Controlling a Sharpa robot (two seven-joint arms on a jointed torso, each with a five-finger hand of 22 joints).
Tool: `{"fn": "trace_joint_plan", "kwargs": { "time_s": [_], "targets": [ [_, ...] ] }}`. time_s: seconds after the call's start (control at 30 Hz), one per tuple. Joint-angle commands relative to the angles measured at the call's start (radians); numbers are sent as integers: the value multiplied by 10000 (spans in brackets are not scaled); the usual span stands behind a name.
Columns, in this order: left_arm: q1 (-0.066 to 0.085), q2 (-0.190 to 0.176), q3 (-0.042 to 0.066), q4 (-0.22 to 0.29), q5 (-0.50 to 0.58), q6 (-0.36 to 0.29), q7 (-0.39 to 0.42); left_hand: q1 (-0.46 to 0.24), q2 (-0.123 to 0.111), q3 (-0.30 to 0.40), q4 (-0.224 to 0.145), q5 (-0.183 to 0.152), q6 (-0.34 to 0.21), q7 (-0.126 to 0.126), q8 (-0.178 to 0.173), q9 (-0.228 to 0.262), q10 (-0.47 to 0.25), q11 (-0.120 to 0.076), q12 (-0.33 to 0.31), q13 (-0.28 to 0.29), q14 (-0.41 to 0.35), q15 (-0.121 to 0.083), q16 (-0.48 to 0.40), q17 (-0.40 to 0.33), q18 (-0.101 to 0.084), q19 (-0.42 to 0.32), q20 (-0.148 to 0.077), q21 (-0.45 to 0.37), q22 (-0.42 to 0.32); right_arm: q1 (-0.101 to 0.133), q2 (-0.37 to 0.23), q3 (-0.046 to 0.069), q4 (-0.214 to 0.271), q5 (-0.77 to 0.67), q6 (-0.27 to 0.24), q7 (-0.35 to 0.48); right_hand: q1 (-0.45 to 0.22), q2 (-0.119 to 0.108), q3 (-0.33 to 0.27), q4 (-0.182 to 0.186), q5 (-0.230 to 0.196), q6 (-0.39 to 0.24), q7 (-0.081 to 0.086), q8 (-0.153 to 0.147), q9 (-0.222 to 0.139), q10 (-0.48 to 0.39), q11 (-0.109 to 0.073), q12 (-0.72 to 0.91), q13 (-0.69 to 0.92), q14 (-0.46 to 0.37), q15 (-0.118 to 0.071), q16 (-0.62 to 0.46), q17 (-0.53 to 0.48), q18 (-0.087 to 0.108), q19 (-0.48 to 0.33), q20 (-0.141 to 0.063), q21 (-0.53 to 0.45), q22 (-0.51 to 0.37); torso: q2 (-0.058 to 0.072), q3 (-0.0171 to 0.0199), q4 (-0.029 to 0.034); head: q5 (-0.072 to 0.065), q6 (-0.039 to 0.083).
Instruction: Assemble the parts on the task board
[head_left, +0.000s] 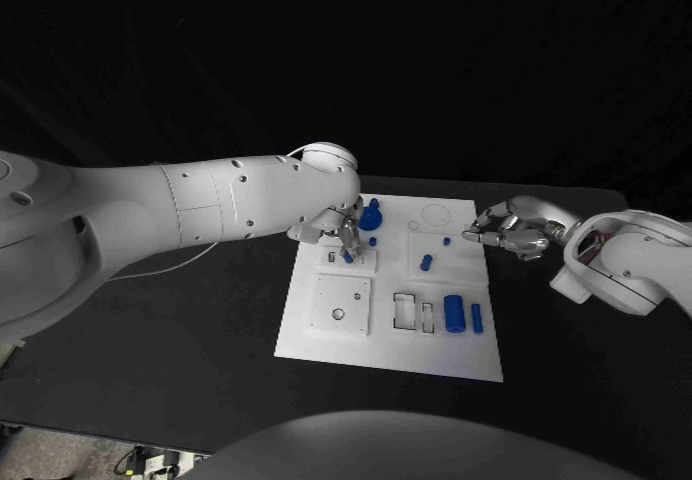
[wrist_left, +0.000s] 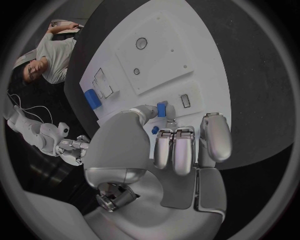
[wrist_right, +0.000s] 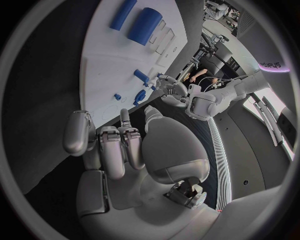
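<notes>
The white task board (head_left: 335, 340) is seen lying flat on the black surface (head_left: 173, 330), and everything else is placed relative to it.

The left robot hand (head_left: 335, 230) is held over the board's far left part, just above a small raised oblong block (head_left: 351, 258). A small blue part (wrist_left: 162, 109) is pinched between its thumb and a fingertip, close to a rectangular slot in that block; the remaining fingers (wrist_left: 181, 150) are curled side by side. Whether the part touches the block cannot be told.

The right robot hand (head_left: 505, 232) is seen at the board's far right edge, over the dark surface just beside the board. Its fingers (wrist_right: 112, 150) are curled inward and nothing is seen held in them.

On the board, a tall blue knobbed part (head_left: 371, 214) stands at the far edge, just beside the left robot hand. A short blue peg (head_left: 427, 263) lies near the board's middle, and a tiny blue piece (head_left: 446, 240) is seen nearer the right robot hand. A thick blue cylinder (head_left: 454, 312) and a thin blue bar (head_left: 477, 318) lie side by side toward the near right corner, next to two rectangular recesses (head_left: 417, 312). A square plate with a round hole (head_left: 340, 305) is set on the board's near left part.
</notes>
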Motion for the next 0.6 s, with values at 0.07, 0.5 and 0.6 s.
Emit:
{"fn": "trace_joint_plan", "kwargs": {
  "time_s": [0.07,0.5,0.6],
  "targets": [
    [-25,19,2,-20,-81,-5,-22,14,111,1478,-1545,14,529,-470,310,10,1026,-76,25,2630,1036,-76,25,2634,-65,26,9,-58,1366,-6,8,-2,14,-30,150,0,114,-8,60,-9,18,-40,26,-49,-15,1041,43,38,2632,1060,83,35,2633,93,-60,-3,-61,1464,-1,4,-5,26,2],
    [-97,20,2,-145,-41,-143,-8,-53,172,1451,-1612,-47,583,-470,191,-56,1026,-78,25,2630,1036,-79,25,2634,-43,-35,3,-154,1328,-6,8,-2,-2,-29,181,-9,116,-8,60,-6,19,-41,27,-52,-18,1041,43,38,2632,1060,83,35,2633,97,-72,-1,-80,1459,0,1,-4,14,2],
    [-107,18,2,-154,-15,-243,11,-95,226,1436,-1656,-142,603,-465,104,-98,1026,-74,25,2630,1036,-76,25,2634,-39,-52,4,-185,1323,-6,16,-2,-5,-29,191,-14,116,-8,60,-6,19,-41,27,-52,-18,1041,43,38,2632,1060,83,35,2633,97,-72,-1,-80,1459,0,1,-3,19,2]
  ]
}}
